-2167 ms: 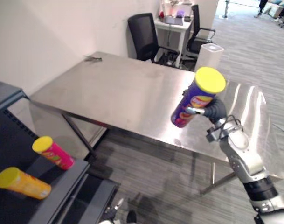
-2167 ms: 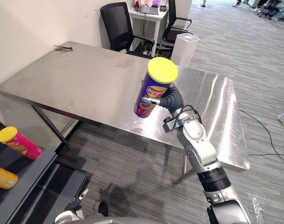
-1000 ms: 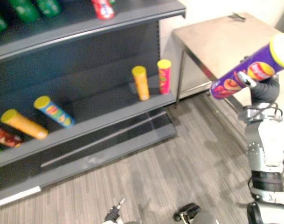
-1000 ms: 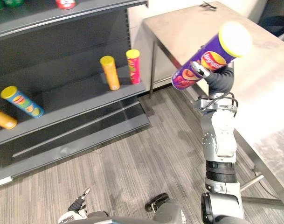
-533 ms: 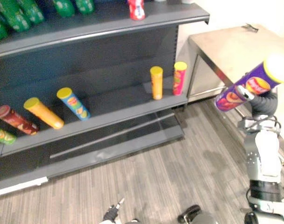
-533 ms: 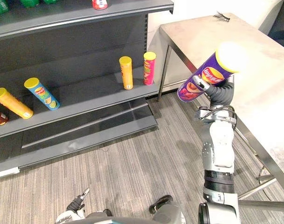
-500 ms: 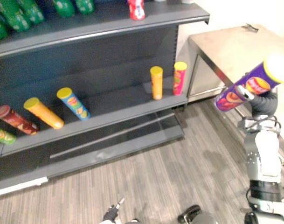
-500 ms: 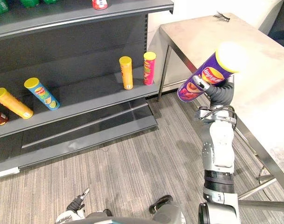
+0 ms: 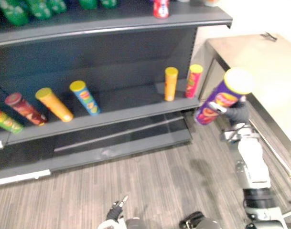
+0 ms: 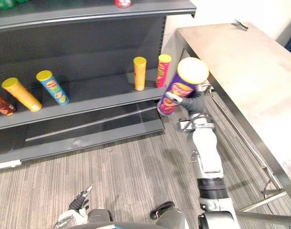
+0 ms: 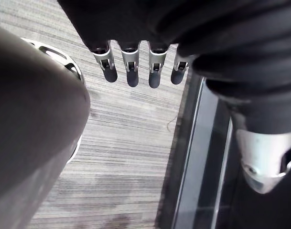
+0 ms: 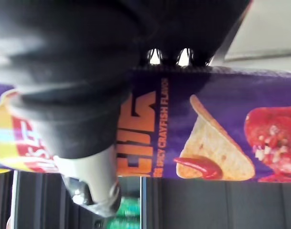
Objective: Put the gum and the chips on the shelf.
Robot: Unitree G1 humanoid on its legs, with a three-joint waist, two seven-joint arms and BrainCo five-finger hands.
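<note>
My right hand [image 9: 237, 112] is shut on a purple chips can [image 9: 221, 98] with a yellow lid, held tilted in the air, lid up. The can hangs just off the right end of the dark shelf's middle board [image 9: 128, 104], close to the pink can [image 9: 193, 81] standing there. In the right wrist view the fingers [image 12: 155, 56] and the thumb [image 12: 90, 183] wrap the purple can [image 12: 207, 124]. My left hand [image 11: 131, 67] hangs low over the floor with straight fingers and holds nothing; it also shows at the lower edge [image 10: 81, 199].
On the middle board stand an orange can [image 9: 170, 83] and a blue can [image 9: 84, 97], with an orange [image 9: 54, 104], a red [image 9: 22, 108] and a green can [image 9: 4, 119] leaning further left. A small red container [image 9: 160, 8] sits on the upper board. A steel table [image 10: 241, 62] stands at right.
The view has swung further toward the shelf. My right hand has carried the purple can left, from beside the table to just off the middle board's right end.
</note>
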